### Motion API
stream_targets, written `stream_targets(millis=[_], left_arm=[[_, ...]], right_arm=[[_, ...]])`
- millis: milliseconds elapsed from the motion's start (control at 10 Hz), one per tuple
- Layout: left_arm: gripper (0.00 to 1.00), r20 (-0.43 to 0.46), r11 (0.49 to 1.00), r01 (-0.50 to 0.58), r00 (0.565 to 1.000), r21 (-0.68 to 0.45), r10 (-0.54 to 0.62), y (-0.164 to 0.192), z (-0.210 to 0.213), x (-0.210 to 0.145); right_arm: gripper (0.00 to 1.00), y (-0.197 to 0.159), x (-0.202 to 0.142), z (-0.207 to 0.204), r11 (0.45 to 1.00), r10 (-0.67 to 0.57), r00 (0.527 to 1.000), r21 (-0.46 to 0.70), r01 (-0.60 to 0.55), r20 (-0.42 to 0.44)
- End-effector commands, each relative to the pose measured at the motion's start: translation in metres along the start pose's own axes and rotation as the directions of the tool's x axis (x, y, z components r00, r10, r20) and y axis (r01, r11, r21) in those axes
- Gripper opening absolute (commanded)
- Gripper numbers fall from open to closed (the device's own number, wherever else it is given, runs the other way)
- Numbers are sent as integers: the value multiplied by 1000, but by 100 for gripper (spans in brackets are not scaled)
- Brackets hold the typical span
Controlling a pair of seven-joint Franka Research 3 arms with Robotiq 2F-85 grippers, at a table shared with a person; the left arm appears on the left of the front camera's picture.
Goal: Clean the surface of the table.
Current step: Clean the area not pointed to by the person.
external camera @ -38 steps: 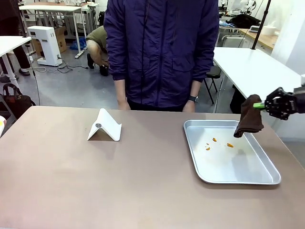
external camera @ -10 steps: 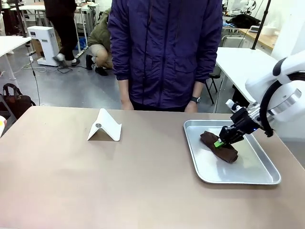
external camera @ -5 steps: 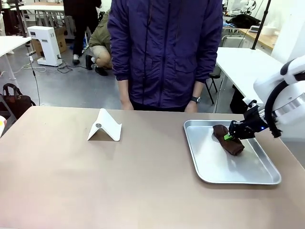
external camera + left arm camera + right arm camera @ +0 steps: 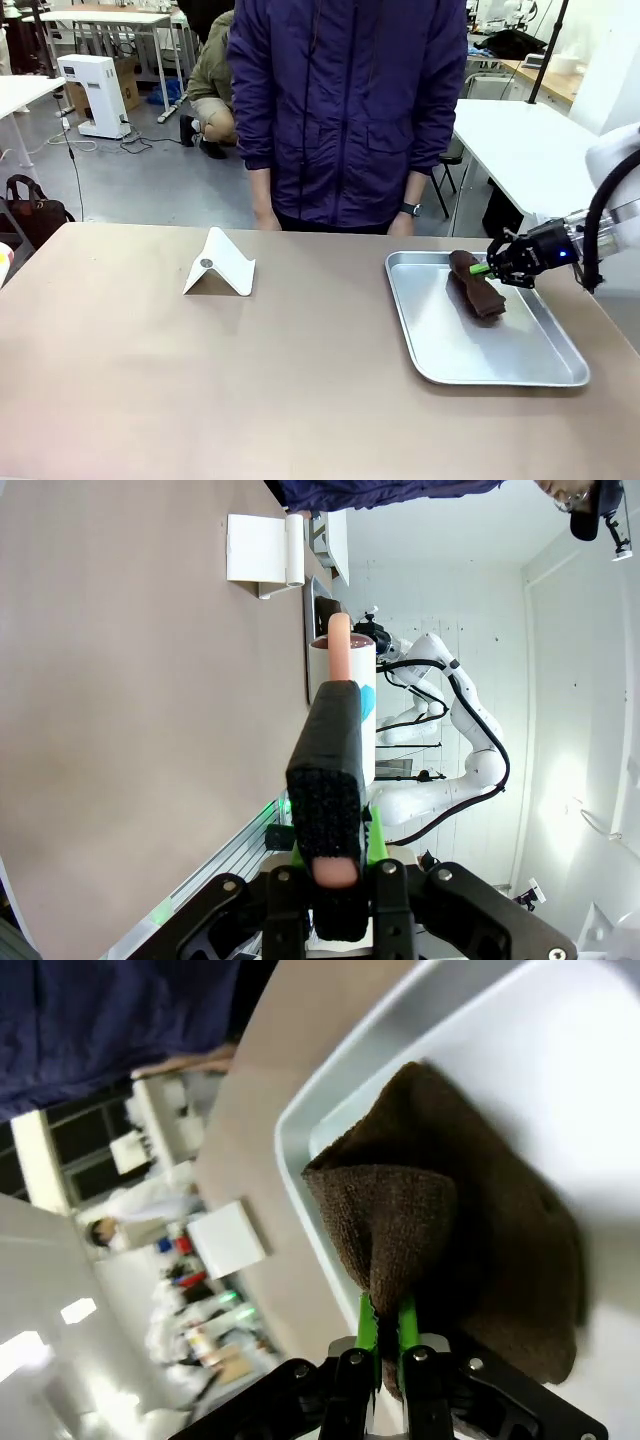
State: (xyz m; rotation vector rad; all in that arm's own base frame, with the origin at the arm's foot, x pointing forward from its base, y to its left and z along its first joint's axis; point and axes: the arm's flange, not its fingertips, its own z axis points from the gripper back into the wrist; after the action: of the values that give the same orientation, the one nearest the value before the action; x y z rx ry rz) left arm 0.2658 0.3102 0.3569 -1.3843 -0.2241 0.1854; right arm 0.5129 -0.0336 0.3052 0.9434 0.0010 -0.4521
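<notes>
Tray (image 4: 250,390) beneath right tool (image 4: 482,268)

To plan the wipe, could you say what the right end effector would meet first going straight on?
Past the brown cloth in the right end effector, probably the silver tray rim; depth unclear.

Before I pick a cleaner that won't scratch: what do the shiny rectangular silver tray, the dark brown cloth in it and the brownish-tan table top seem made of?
Shiny rectangular silver tray: probably metal, satin finish; gives soft reflections.
Dark brown cloth: soft fuzzy fabric, maybe terry; folds limply.
Brownish-tan table top: smooth, matte, possibly laminate; no grain shows.
</notes>
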Motion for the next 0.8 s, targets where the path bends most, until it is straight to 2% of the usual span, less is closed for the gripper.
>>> stream_targets(millis=[0, 200, 400, 700], left_arm=[[21, 13, 1000, -1, 1000, -3, 1, -5, -3, -2], [21, 13, 1000, -1, 1000, -3, 1, -5, -3, -2], [21, 13, 1000, -1, 1000, -3, 1, -5, -3, -2], [21, 13, 1000, -1, 1000, -3, 1, -5, -3, -2]], right_arm=[[8, 8, 9, 13, 971, -162, 984, 165, 172, -76], [8, 10, 3, 29, 908, -228, 945, 299, 294, -235], [8, 15, -14, 56, 855, -199, 914, 393, 339, -355], [8, 17, -46, 101, 839, -171, 923, 441, 320, -344]])
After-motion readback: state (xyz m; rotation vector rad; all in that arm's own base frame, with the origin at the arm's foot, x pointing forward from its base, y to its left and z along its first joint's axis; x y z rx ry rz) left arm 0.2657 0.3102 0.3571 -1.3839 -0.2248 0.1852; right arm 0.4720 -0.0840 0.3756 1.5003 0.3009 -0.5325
